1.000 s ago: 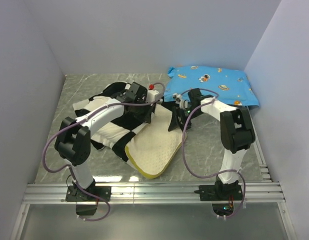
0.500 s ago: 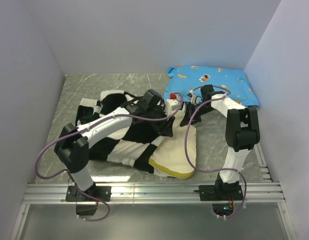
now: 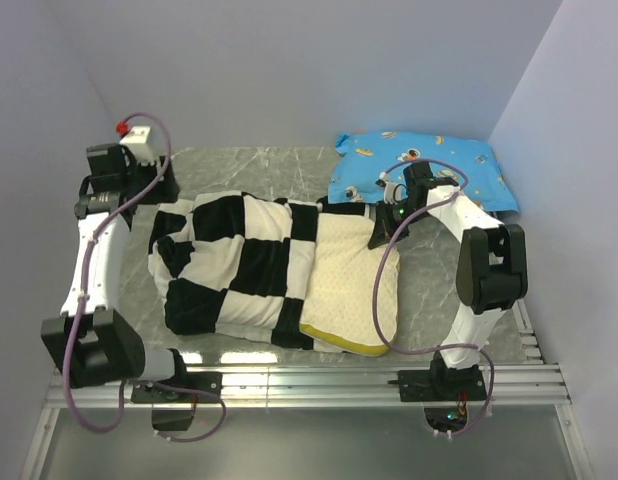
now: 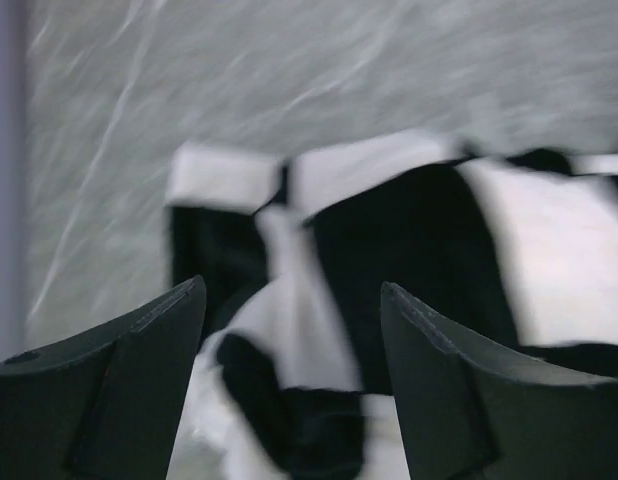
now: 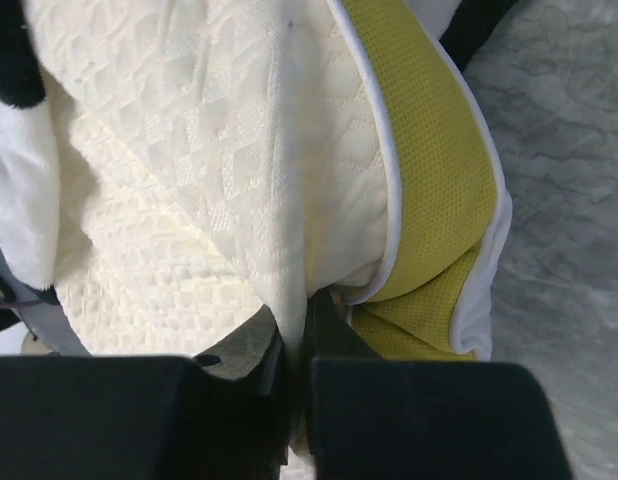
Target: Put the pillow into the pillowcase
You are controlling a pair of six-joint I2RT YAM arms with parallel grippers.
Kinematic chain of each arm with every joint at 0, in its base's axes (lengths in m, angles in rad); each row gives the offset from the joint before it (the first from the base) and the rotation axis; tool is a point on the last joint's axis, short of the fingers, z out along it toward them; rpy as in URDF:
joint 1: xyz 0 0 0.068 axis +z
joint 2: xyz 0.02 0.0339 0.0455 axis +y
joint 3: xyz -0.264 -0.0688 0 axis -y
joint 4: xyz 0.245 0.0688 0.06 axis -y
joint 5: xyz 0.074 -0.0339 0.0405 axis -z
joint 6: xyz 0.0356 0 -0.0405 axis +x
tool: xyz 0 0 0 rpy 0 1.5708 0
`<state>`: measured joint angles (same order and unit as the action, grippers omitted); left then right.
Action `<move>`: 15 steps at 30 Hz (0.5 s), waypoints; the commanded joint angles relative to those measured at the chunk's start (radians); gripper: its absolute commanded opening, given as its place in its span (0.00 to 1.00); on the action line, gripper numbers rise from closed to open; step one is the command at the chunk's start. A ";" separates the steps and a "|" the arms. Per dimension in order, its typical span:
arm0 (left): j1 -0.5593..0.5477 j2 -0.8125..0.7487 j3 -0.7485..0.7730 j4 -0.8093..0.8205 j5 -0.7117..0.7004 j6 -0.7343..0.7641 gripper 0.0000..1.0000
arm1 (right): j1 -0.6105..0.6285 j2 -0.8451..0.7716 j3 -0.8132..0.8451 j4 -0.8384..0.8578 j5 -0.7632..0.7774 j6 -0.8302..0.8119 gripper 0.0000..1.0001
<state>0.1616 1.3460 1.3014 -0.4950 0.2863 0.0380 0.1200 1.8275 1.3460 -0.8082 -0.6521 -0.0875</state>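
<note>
pillow [image 3: 351, 290]: left part covered by pillowcase [image 3: 229, 265], right part bare | right tool [image 3: 381, 235]: at pillow's far edge

Lab robot cell, plain walls [image 3: 289, 60], aluminium rail [image 3: 309, 385]

free: bare table [image 3: 249, 165] far centre and right of pillow [image 3: 354, 290] | obstacle: blue pillow [image 3: 439, 165], far right corner

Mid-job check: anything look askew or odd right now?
The pillowcase lies rumpled and bunched at its left end, covering only part of the pillow; the pillow's right portion sticks out bare.
</note>
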 commanded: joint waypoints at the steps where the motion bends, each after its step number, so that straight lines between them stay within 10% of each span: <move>1: 0.091 0.126 -0.097 -0.014 -0.179 0.117 0.75 | -0.011 -0.091 0.015 0.004 0.023 -0.027 0.18; 7: 0.158 0.340 -0.103 0.074 -0.197 0.128 0.72 | -0.013 -0.135 0.085 -0.072 0.087 -0.047 0.67; 15: 0.158 0.530 -0.096 0.179 -0.223 0.068 0.66 | -0.011 -0.134 0.000 -0.117 0.135 -0.069 0.73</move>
<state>0.3214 1.8267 1.1824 -0.4015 0.0780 0.1291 0.1131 1.7115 1.3926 -0.8757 -0.5335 -0.1398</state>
